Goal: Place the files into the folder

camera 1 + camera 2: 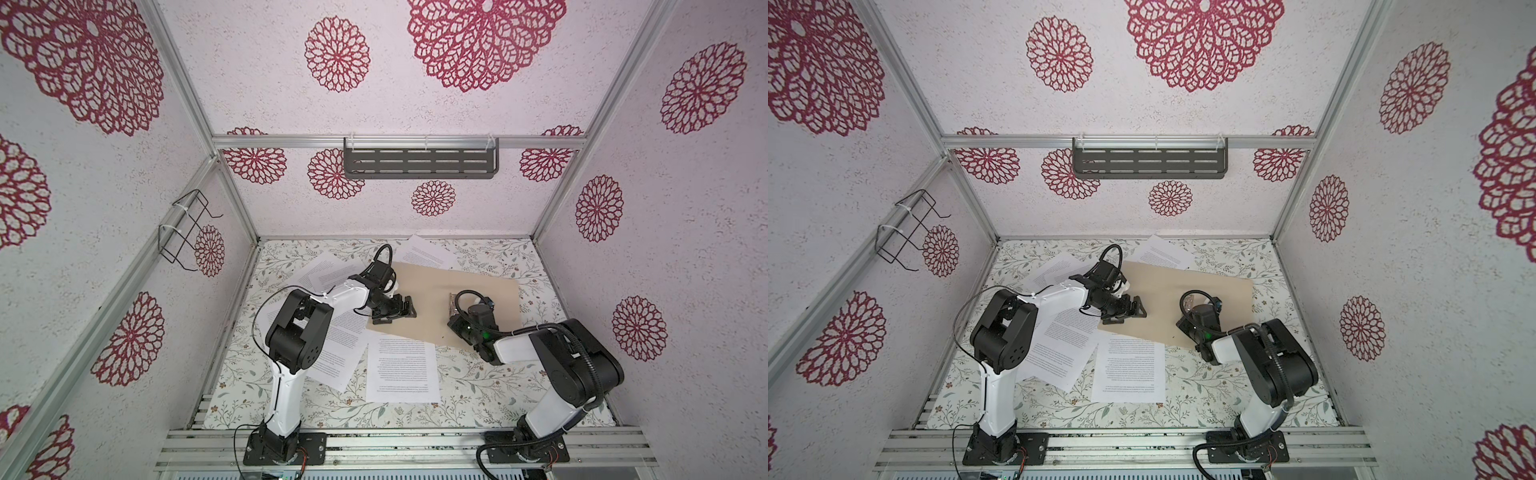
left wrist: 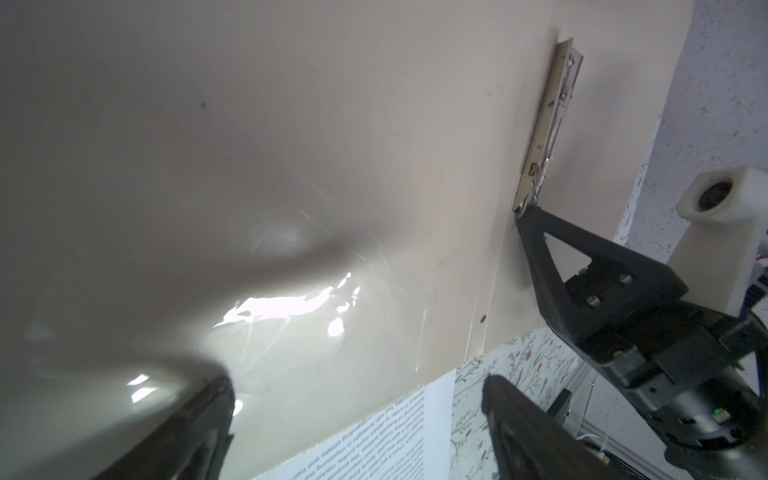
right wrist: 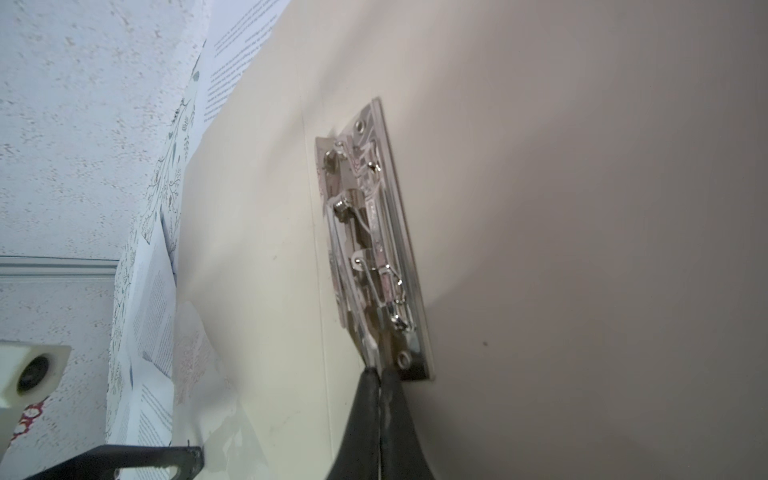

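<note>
The tan folder (image 1: 432,299) (image 1: 1167,286) lies spread flat at the back middle of the table, with a metal clip (image 1: 452,305) (image 3: 374,232) near its fold. My right gripper (image 1: 456,311) (image 1: 1190,309) (image 3: 379,372) is shut, and its tips touch the near end of the clip's lever. My left gripper (image 1: 398,314) (image 1: 1125,311) (image 2: 357,386) stands open low over the folder's left leaf (image 2: 291,145), near its front edge. The files are white printed sheets around the folder: one in front (image 1: 403,370), overlapping ones at the left (image 1: 340,345), and one partly under the far edge (image 1: 428,251).
The table carries a floral cover (image 1: 478,390). A grey slotted shelf (image 1: 419,162) hangs on the back wall and a black wire rack (image 1: 187,232) on the left wall. Aluminium rails (image 1: 415,440) run along the front edge by both arm bases.
</note>
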Motion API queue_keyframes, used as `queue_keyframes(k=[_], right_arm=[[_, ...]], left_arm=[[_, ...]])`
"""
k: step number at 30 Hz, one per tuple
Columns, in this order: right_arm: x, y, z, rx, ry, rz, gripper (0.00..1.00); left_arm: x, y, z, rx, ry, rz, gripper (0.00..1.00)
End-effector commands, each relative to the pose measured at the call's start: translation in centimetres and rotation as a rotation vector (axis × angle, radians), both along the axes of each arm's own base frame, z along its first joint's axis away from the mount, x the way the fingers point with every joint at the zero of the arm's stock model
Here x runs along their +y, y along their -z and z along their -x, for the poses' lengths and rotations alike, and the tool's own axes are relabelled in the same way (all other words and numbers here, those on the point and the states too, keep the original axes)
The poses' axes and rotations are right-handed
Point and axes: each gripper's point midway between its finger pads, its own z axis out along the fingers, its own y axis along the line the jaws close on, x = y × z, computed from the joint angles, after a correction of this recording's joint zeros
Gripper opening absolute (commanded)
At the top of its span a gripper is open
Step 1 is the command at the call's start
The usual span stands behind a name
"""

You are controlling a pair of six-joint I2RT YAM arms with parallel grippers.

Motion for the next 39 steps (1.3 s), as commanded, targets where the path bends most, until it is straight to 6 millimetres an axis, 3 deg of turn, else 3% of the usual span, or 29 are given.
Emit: queue_keyframes(k=[1, 8, 16, 20, 22, 24, 25, 29, 31, 34, 39], right_arm=[[-6.6, 7.3, 8.5, 0.340, 0.153, 0.204, 0.00], [-7.4, 5.8, 8.3, 0.245, 0.263, 0.127, 0.00], [-4.4, 1.6, 6.2, 0.071, 0.153, -0.029, 0.00], [-3.1, -2.0, 4.7, -0.028, 0.103, -0.079, 0.00], [-2.4, -4.0, 3.7, -0.070, 0.067, -0.078, 0.19], [-2.2, -6.1, 2.4, -0.110, 0.045, -0.050, 0.48], [-2.2, -7.0, 1.8, -0.124, 0.035, -0.047, 0.57], [-3.9, -9.2, -1.0, -0.147, 0.029, -0.025, 0.75], [-4.2, -10.1, -1.4, -0.138, 0.003, -0.003, 0.74], [-4.1, -10.2, -0.1, -0.092, -0.015, 0.031, 0.70], [-4.0, -6.5, 2.9, 0.099, -0.064, 0.065, 0.46]], left_arm=[[7.1, 8.4, 4.3, 0.206, -0.084, -0.327, 0.97], [7.7, 9.0, 4.8, 0.222, -0.096, -0.350, 0.97], [6.7, 8.5, 3.8, 0.199, -0.094, -0.313, 0.97], [6.6, 8.5, 3.7, 0.195, -0.095, -0.308, 0.97], [6.5, 8.3, 3.6, 0.190, -0.094, -0.301, 0.97], [6.4, 8.0, 3.3, 0.180, -0.096, -0.291, 0.97], [6.2, 7.8, 3.2, 0.175, -0.096, -0.283, 0.97], [5.2, 7.0, 2.6, 0.159, -0.102, -0.231, 0.97], [4.9, 6.5, 2.1, 0.144, -0.109, -0.214, 0.97], [4.6, 6.1, 1.9, 0.134, -0.109, -0.197, 0.97], [4.4, 5.8, 1.9, 0.128, -0.105, -0.179, 0.97]])
